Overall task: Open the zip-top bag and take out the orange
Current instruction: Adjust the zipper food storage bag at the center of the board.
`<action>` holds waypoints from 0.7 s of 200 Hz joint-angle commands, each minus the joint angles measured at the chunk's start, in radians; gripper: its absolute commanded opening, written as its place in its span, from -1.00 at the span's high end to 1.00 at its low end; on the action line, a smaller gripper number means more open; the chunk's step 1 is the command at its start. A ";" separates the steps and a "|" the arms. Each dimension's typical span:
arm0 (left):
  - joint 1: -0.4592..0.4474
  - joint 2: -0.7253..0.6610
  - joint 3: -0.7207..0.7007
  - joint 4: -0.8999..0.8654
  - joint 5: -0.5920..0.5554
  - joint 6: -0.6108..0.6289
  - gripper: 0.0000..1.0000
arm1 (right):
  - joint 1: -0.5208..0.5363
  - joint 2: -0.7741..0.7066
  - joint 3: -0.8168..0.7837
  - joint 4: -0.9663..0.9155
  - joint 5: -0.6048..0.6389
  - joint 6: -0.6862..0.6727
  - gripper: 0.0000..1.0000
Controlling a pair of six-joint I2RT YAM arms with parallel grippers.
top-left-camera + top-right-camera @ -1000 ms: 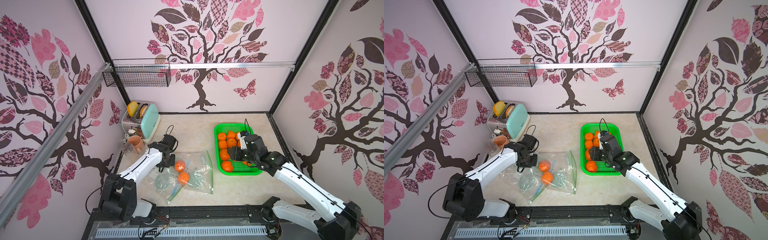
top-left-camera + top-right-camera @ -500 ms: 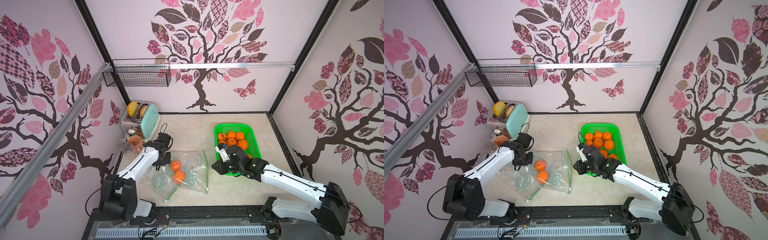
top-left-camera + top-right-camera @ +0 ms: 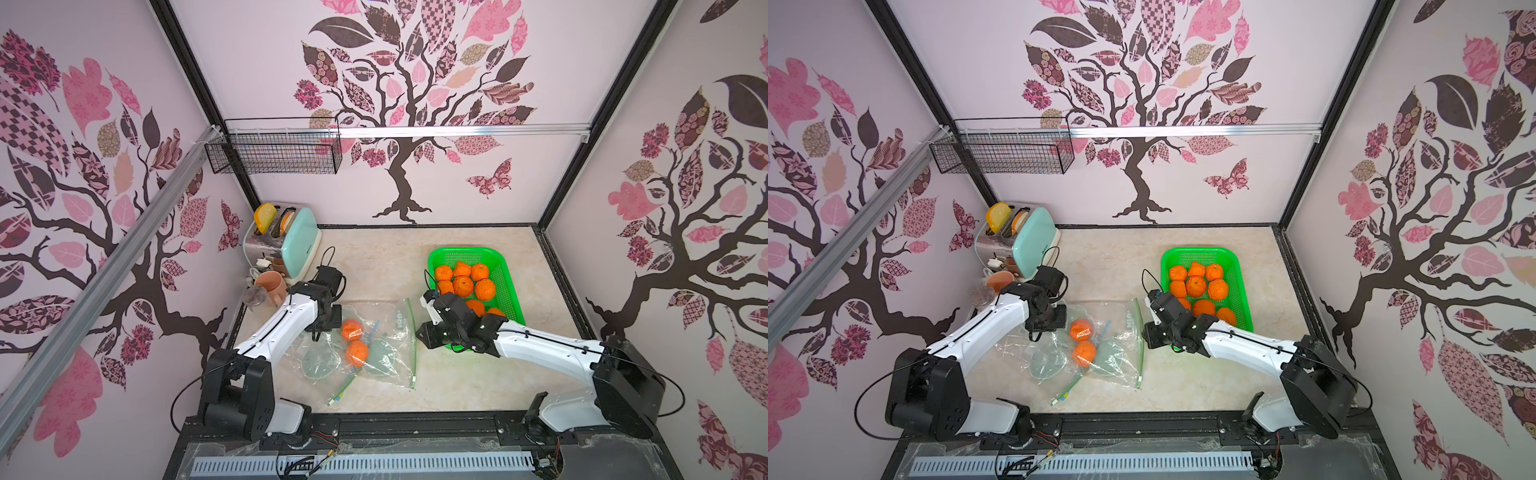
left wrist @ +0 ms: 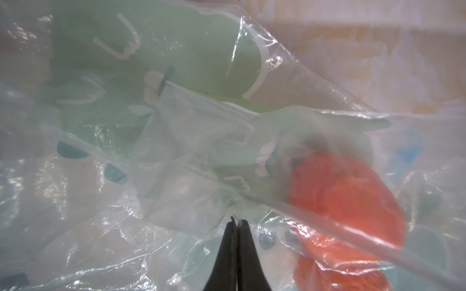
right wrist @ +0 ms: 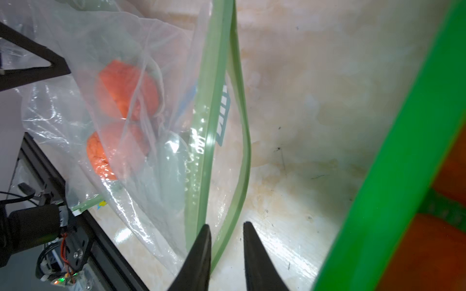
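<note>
Zip-top bag (image 3: 374, 345) lies on the desk (image 3: 374, 266), two oranges (image 3: 351, 329) inside. Left wrist view alone shows the left tool (image 4: 236, 219) clenched on its film; right wrist view, the right tool (image 5: 226, 224) parted astride one zip lip (image 5: 243, 156).

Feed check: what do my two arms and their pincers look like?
Both the left arm and right arm have white link shells, black joints and bases, and thin black cables looping outside. The left pincer and right pincer are black, tapering to narrow tips.
</note>
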 commanded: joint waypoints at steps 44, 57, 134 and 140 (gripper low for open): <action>0.004 -0.007 -0.016 0.021 0.028 0.006 1.00 | 0.018 0.093 0.030 0.111 -0.137 0.022 0.46; 0.004 -0.006 -0.015 0.023 0.044 0.007 1.00 | 0.029 0.104 0.019 0.153 -0.152 0.028 0.46; 0.004 -0.025 -0.018 0.029 0.055 0.010 1.00 | 0.074 0.133 -0.077 0.411 -0.256 0.075 0.37; 0.004 -0.026 -0.018 0.030 0.055 0.010 1.00 | 0.082 0.131 -0.079 0.415 -0.247 0.065 0.37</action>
